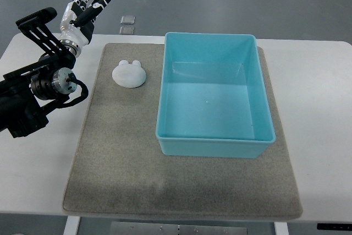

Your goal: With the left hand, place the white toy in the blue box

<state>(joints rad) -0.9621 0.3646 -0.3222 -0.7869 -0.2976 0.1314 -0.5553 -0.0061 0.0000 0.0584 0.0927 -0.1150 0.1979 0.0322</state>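
A white toy (129,74), round with two small ears, lies on the grey mat (126,158) just left of the blue box (214,138). The box is an open light-blue bin with nothing inside. My left hand (86,8) is raised at the upper left, beyond the table's far edge, up and to the left of the toy and well apart from it. Its fingers are spread and hold nothing. The right arm is out of the picture.
The mat covers most of a white table (319,108). Two small square plates (127,24) sit on the floor beyond the table's far edge. My left arm's dark links (33,89) lie over the table's left side.
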